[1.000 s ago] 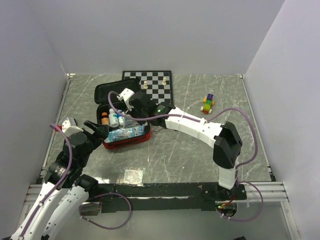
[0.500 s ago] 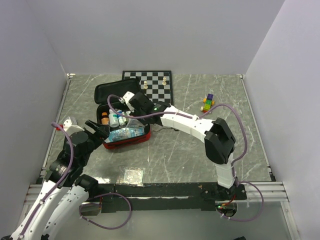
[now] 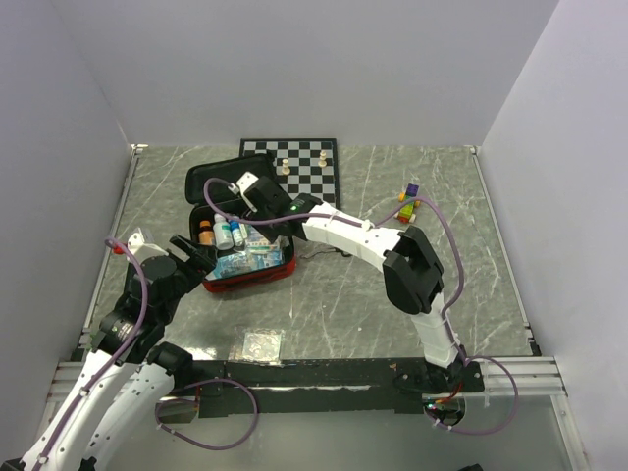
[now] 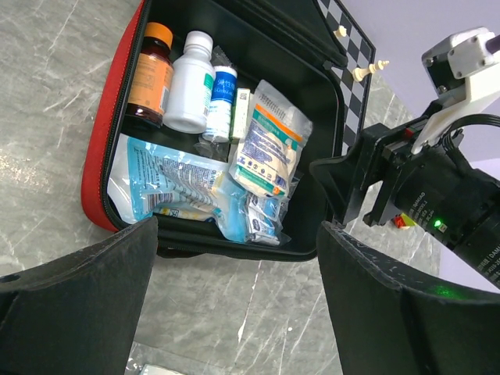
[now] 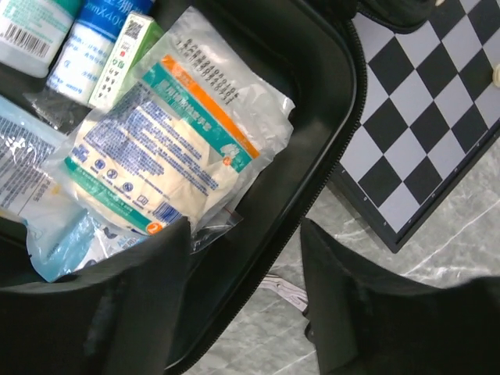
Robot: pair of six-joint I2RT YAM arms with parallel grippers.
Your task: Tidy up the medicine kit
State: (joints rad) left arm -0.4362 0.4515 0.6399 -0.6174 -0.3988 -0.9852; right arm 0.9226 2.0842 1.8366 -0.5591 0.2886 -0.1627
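Top external view places the kit point(image 3: 247, 279) open on the grey veined table point(image 3: 353, 294), left of centre, its lid raised on the chessboard point(image 3: 306, 169) side. It shows toy blocks point(image 3: 408, 201) well to the right and a clear packet point(image 3: 261, 344) near the arm bases. Left wrist view looks into the soft red shell with black lining: an amber bottle point(image 4: 148, 74), a white bottle point(image 4: 190, 82) and a blue-labelled one point(image 4: 223, 90) sit side by side along the far wall, with crinkly plastic pouches point(image 4: 168, 183) below them. The left gripper point(image 4: 237, 226) hangs over the near rim, jaws wide and empty. Right wrist view brings out the orange and teal print on a sealed white pack point(image 5: 164, 148) and the kit's rounded corner beside the glossy board squares. The right gripper point(image 5: 244, 234) hovers there, jaws apart, holding nothing.
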